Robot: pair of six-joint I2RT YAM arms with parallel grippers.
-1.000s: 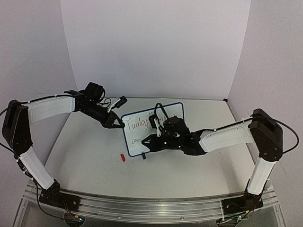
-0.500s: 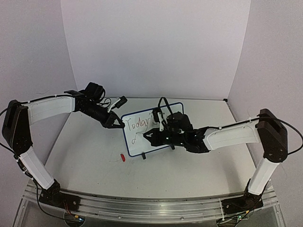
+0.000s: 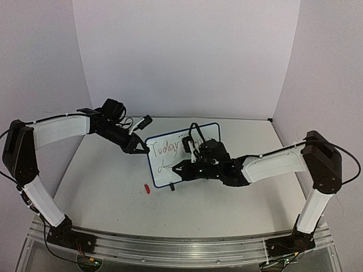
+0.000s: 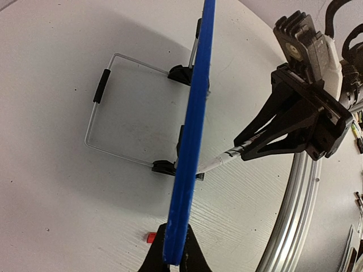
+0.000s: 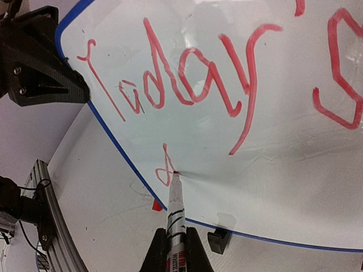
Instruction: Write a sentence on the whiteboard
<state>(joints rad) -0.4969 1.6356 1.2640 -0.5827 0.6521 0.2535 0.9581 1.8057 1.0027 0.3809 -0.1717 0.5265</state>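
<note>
Top external: table [image 3: 102,187] centre, whiteboard [image 3: 165,177] propped near-upright. Probably light, stiff, slick-faced, tippy; best held by frame edge. Left gripper [image 3: 142,149] clenched on its left frame edge. Right gripper [image 3: 177,168] grasping marker [image 5: 174,215], tip touching board below sentence [image 3: 165,148].

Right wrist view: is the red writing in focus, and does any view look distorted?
Right wrist view: the red writing is sharp; a faint grey shadow runs from the marker tip; the blue edge of the whiteboard bows, a lens effect. Left wrist view: the board's edge and the metal rail bow too. Top external view: soft, even light, no glare.
</note>
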